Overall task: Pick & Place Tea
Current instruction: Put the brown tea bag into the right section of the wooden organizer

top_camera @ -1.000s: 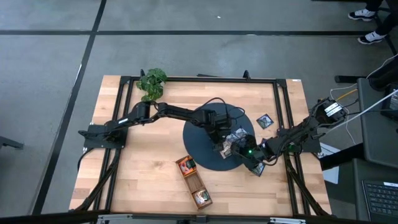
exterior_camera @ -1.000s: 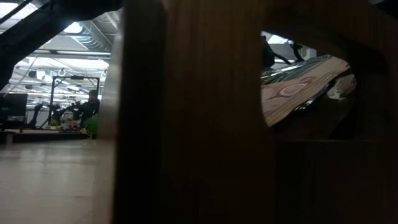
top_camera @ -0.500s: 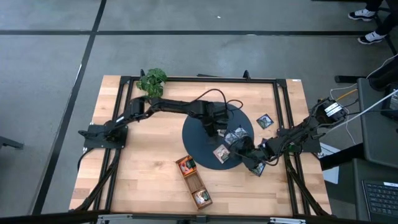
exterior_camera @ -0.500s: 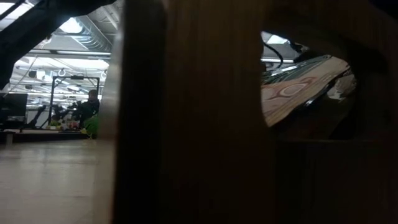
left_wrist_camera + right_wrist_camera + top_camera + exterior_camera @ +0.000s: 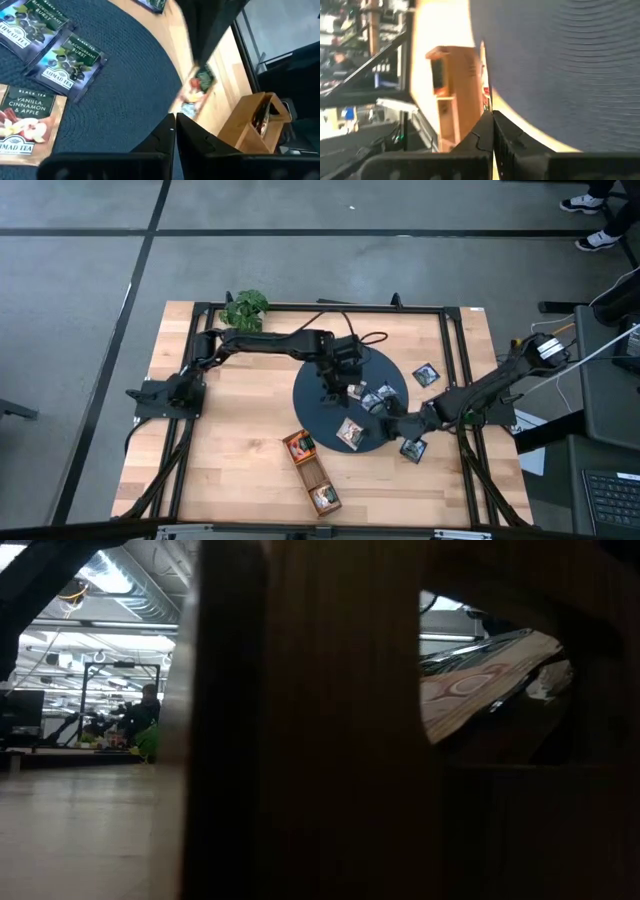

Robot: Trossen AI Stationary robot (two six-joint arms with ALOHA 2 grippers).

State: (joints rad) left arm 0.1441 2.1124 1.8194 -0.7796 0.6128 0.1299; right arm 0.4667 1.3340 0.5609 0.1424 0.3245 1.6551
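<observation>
Tea sachets lie flat on the round dark mat (image 5: 318, 418): two dark blackcurrant ones (image 5: 67, 62) and a pale grey-brown vanilla one (image 5: 25, 125), which shows in the high view too (image 5: 350, 432). Two more sachets lie on the wood (image 5: 426, 374) (image 5: 413, 448). My left gripper (image 5: 175, 120) hangs shut and holds nothing, above the mat's middle (image 5: 345, 392). My right gripper (image 5: 492, 117) is shut on one sachet over the mat's near right rim (image 5: 385, 412). My right gripper pinches a tea sachet (image 5: 483, 75) between its two fingertips and comes slanting down from the table's right. The right wrist view shows the sachet edge-on, sticking out past the fingertips. The left wrist view shows it as a blurred red, green and pale patch (image 5: 197, 87), lifted clear.
The long brown compartment tray (image 5: 312, 472) lies slantwise near the front edge, with sachets in its end compartments. It fills the low view, where one sachet (image 5: 480, 680) shows through a cut-out. A green plant (image 5: 244, 310) stands at the far left. Black rails frame the table.
My left gripper has risen and drawn back from the mat's near right part toward its middle and the far edge, staying shut. The pale sachet it hung over now lies uncovered on the mat. My right gripper has lifted well up and rolled its wrist.
</observation>
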